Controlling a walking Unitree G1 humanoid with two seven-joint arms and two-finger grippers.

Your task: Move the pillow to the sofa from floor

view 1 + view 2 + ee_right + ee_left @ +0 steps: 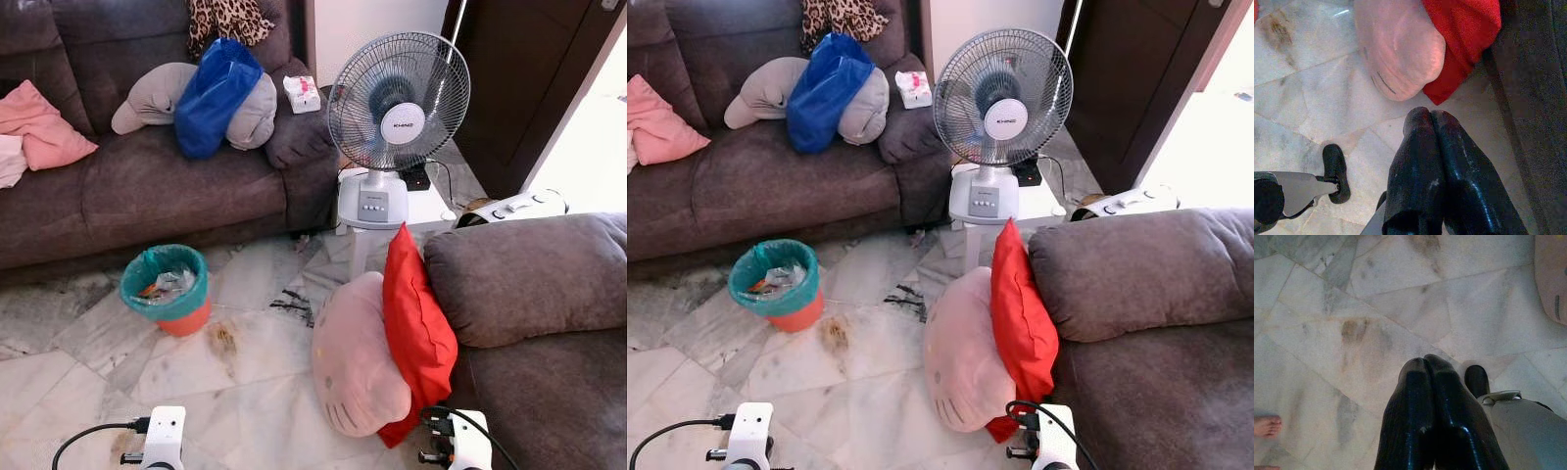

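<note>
A pink pillow (355, 357) with a cat face stands on the marble floor. It leans on a red pillow (416, 328), which rests against the arm of the brown sofa (529, 284) at the right. Both arms hang low at the bottom of the eye views. The right gripper (1429, 115) is shut and empty, just short of the pink pillow (1398, 46) and the red pillow (1464, 29). Over bare floor, the left gripper (1424, 363) is shut and empty, with the pink pillow's edge (1552, 279) off to one side.
A white standing fan (397, 108) stands behind the pillows. A teal-lined bin (167, 289) sits on the floor at the left. A second brown sofa (147, 186) at the back holds cushions and a blue bag (211, 93). A person's bare foot (1266, 425) is near the left gripper.
</note>
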